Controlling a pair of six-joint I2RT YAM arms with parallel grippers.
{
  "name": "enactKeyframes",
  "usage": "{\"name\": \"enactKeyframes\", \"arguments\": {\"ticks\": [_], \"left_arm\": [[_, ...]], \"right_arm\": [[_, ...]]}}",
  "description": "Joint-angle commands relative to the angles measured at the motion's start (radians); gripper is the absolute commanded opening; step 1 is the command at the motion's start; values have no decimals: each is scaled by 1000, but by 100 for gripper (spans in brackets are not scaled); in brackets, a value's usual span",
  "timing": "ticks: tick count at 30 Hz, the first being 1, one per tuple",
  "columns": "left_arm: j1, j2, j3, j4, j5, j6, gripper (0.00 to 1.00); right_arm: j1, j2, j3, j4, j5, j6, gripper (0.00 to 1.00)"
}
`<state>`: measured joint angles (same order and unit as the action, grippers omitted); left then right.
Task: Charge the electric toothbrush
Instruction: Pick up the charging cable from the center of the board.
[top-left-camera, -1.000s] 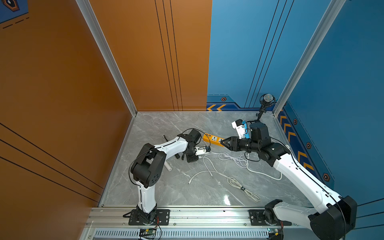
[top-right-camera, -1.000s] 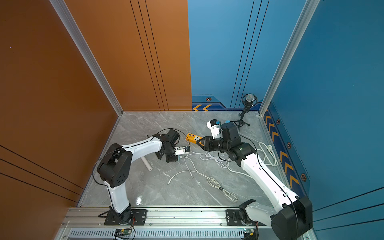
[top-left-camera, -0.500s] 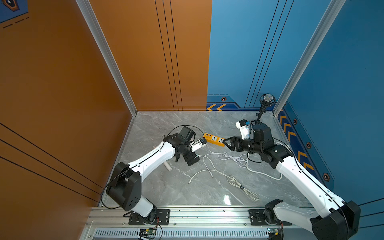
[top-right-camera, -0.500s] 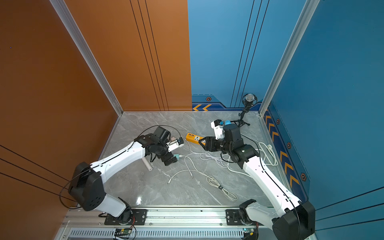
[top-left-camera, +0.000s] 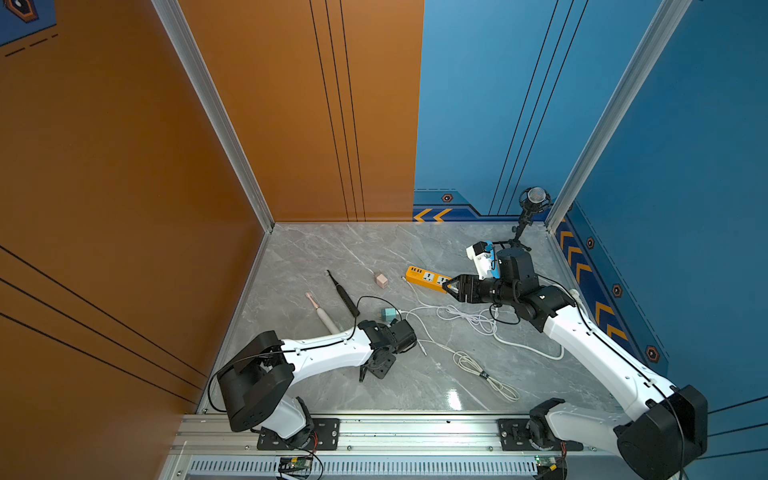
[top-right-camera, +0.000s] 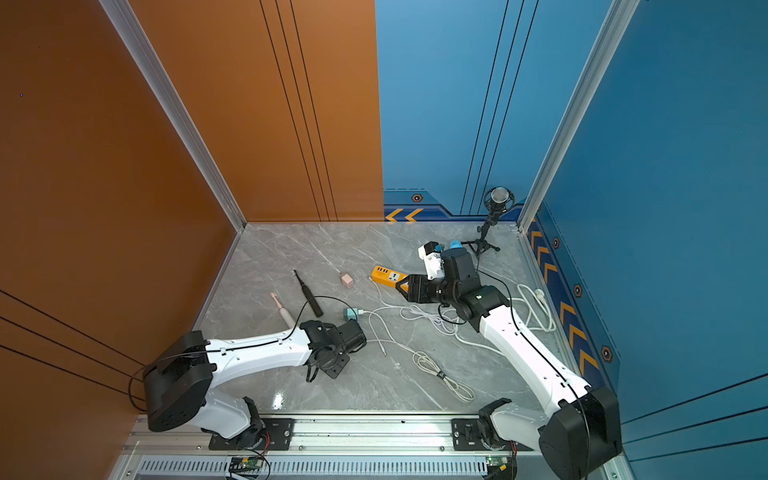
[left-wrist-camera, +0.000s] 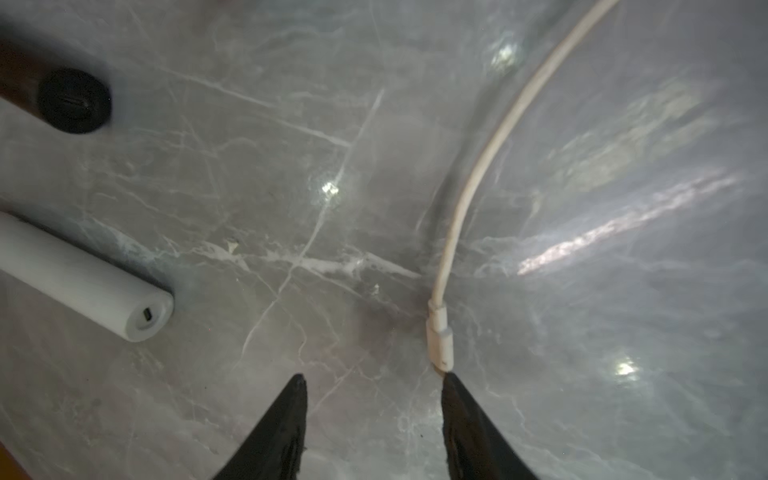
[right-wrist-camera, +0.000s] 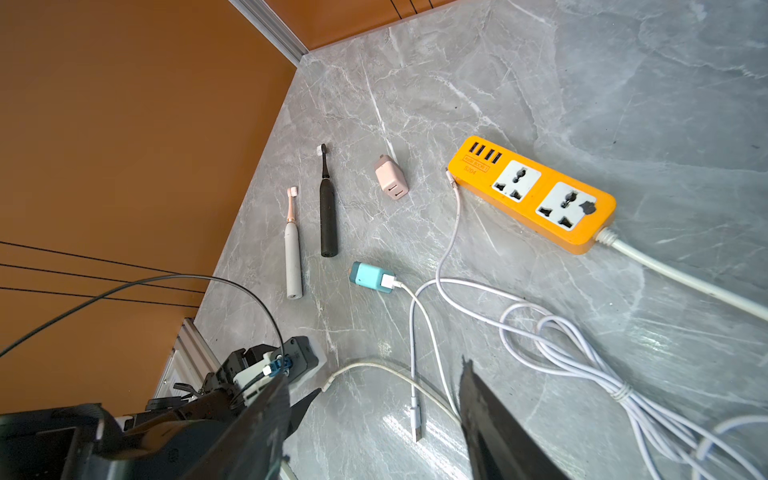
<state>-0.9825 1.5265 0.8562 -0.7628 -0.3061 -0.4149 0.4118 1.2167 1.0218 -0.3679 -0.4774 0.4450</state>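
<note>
Two electric toothbrushes lie side by side at the left of the marble floor: a white one with a pink neck (top-left-camera: 322, 316) (top-right-camera: 282, 311) (right-wrist-camera: 293, 257) and a black one (top-left-camera: 343, 293) (top-right-camera: 309, 297) (right-wrist-camera: 327, 208). My left gripper (top-left-camera: 368, 372) (top-right-camera: 320, 368) (left-wrist-camera: 374, 380) hangs low in front of them, open and empty. One fingertip (left-wrist-camera: 451, 380) is close to the plug (left-wrist-camera: 438, 336) of a cream cable. The white brush's base port (left-wrist-camera: 145, 316) shows nearby. My right gripper (top-left-camera: 449, 286) (top-right-camera: 401, 286) (right-wrist-camera: 374, 374) is open and empty above the near end of the orange power strip (top-left-camera: 424, 277) (top-right-camera: 384, 275) (right-wrist-camera: 536, 195).
A teal adapter (top-left-camera: 388, 313) (right-wrist-camera: 370, 276) with a white cable plugged in lies beside the brushes. A pink adapter (top-left-camera: 380, 279) (right-wrist-camera: 390, 178) sits farther back. Loose white cables (top-left-camera: 473, 320) and a coiled cream cable (top-left-camera: 486, 374) cross the middle. A microphone on a tripod (top-left-camera: 534, 199) stands back right.
The left arm has swung round and its gripper has moved from beside the power strip towards the front, down near the cable end. The right gripper has hardly moved.
</note>
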Motion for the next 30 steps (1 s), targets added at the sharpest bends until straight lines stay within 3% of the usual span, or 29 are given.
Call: {"name": "enactKeyframes", "arguments": {"ticks": [1, 9, 15, 21, 24, 27, 30], "left_arm": [[-12, 9, -14, 22, 26, -59, 48], [9, 57, -39, 160, 143, -30, 44], [23, 87, -54, 164, 135, -21, 21], [24, 64, -93, 163, 114, -30, 7], [21, 32, -93, 163, 63, -23, 1], [-2, -49, -69, 167, -58, 43, 0], [-31, -159, -21, 262, -241, 246, 0]], "right_arm": [[1, -1, 10, -29, -13, 13, 66], [8, 9, 12, -31, -3, 25, 66], [11, 11, 27, -45, 1, 26, 67], [17, 17, 36, -45, 3, 38, 66], [18, 24, 44, -45, -2, 47, 66], [15, 37, 53, -47, -17, 69, 66], [3, 59, 67, -49, -73, 72, 67]]}}
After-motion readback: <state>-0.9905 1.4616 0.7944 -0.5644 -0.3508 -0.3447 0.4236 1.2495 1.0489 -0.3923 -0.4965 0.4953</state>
